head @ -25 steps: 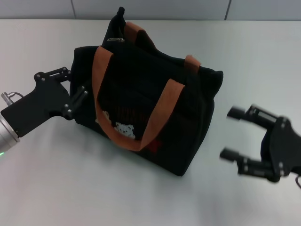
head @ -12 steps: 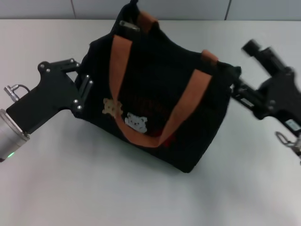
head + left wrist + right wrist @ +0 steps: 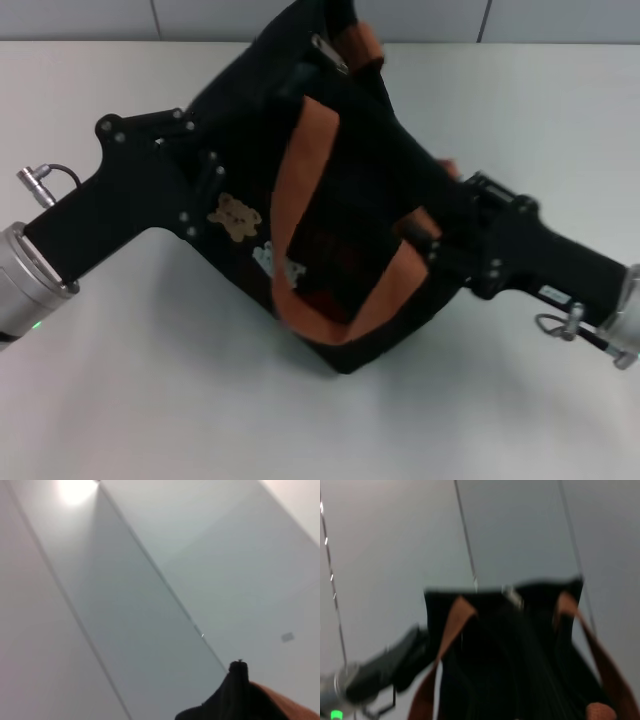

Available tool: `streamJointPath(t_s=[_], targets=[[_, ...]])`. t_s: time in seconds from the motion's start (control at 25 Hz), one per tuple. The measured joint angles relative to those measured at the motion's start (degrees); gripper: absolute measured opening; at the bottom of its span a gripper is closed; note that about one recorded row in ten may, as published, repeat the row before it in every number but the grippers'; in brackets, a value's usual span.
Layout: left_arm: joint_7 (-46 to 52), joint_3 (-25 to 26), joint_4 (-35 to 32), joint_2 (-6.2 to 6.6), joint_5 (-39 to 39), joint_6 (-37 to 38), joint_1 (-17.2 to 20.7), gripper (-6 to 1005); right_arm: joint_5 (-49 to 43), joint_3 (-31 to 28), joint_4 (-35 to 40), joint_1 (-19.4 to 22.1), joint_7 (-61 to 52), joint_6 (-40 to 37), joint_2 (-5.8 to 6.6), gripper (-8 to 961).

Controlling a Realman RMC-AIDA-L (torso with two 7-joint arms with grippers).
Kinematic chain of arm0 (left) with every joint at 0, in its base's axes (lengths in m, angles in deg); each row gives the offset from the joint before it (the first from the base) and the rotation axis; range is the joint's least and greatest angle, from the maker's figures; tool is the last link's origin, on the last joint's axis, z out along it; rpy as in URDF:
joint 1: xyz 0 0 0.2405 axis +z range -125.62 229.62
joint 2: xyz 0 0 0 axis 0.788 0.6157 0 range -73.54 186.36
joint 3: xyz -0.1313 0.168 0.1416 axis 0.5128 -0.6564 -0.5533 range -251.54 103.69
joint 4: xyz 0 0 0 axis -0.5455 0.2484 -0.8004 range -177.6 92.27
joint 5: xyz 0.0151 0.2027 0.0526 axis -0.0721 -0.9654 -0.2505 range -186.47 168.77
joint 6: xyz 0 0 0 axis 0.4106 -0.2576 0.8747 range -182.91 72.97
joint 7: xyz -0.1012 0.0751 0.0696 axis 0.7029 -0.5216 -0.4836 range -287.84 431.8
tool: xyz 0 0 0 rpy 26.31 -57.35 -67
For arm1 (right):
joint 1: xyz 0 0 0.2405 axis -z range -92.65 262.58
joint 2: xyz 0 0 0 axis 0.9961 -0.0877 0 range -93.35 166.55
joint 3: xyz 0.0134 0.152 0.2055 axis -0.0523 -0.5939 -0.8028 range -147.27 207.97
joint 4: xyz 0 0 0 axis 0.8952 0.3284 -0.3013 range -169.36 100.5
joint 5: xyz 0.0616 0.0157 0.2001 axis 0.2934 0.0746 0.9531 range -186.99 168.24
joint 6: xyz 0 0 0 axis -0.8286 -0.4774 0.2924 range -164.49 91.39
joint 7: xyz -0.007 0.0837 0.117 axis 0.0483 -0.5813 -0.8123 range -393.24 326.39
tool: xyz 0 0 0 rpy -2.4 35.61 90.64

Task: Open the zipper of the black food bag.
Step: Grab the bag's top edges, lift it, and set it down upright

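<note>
- Black food bag (image 3: 330, 200): one boxy fabric tote on the white table (image 3: 150, 400), tipped over at an angle so its top rim points toward the table's far edge; a small brown bear picture (image 3: 235, 216) and a paler one below it show on the near side.
- Zipper (image 3: 327, 52): one small silvery pull tab shows at the bag's upper far end in the head view; in the right wrist view it appears as a pale tab (image 3: 512, 597) on the top rim. The zip line itself cannot be made out against the black cloth.
- Handles: two orange-brown webbing straps, one (image 3: 330, 250) looping across the near side and the other (image 3: 366, 45) only peeking out at the top.
- Left gripper (image 3: 195, 165): pressed against the bag's left side, just beside the bear picture. Its claw is pinching the fabric, though the tips merge with the dark fabric.
- Right gripper (image 3: 445, 235): set against the bag's right side, touching it near the strap's end; its claw is spread wide.
- Count: one bag, two straps, two grippers, one on each side of the bag.
</note>
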Motion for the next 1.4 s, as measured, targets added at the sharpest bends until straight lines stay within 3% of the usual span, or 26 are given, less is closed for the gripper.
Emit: streamJointPath(t_s=[0.28, 0.64, 0.72, 0.76, 0.8, 0.92, 0.96, 1.08, 1.16, 1.2, 1.36, 1.4], targets=[[-6.9, -1.6, 2.6, 0.00, -0.1, 3.5, -0.2, 92, -6.2, 0.1, -2.5, -5.0, 0.4, 7.2, -0.20, 832], [-14.0, -6.8, 4.9, -0.18, -0.3, 3.4, -0.6, 90, -6.8, 0.5, -6.3, -10.3, 0.6, 16.0, -0.37, 832], [-17.0, -7.9, 5.7, -0.25, -0.2, 2.9, -0.3, 90, -6.5, -0.2, -6.2, -8.6, 1.0, 14.5, -0.34, 832], [-19.9, -8.6, 6.9, -0.28, -0.2, 1.7, -0.1, 90, -5.2, -2.5, -5.6, -4.8, 2.3, 10.5, -0.19, 832], [-19.9, -8.6, 6.9, -0.28, -0.2, 1.7, -0.1, 89, -5.2, -2.5, -5.6, -4.8, 2.3, 10.5, -0.19, 832], [-20.8, -8.8, 7.7, -0.31, -0.2, 0.2, 0.1, 89, -3.9, -6.7, -4.0, 2.3, 4.6, 2.2, -0.02, 832], [-21.0, -8.8, 8.0, -0.35, -0.3, -0.4, 0.1, 89, -3.8, -9.9, -2.9, 6.6, 6.9, -3.4, 0.03, 832], [-21.3, -8.9, 8.3, -0.36, -0.3, -0.7, 0.1, 88, -3.8, -13.3, -2.9, 9.6, 10.0, -7.3, 0.01, 832], [-21.7, -8.9, 8.7, -0.36, -0.3, -1.0, 0.0, 88, -3.7, -19.8, -6.3, 12.6, 20.7, -13.4, -0.18, 832], [-21.7, -8.9, 8.7, -0.36, -0.3, -1.0, 0.0, 88, -3.7, -19.8, -6.3, 12.6, 20.7, -13.4, -0.18, 832], [-21.8, -8.9, 9.3, -0.35, -0.3, -1.3, -0.2, 88, -4.3, -21.7, -15.1, 11.6, 41.2, -13.2, -0.32, 832], [-21.8, -8.9, 9.4, -0.35, -0.3, -1.3, -0.2, 87, -4.3, -21.7, -15.1, 11.6, 41.2, -13.2, -0.32, 832]])
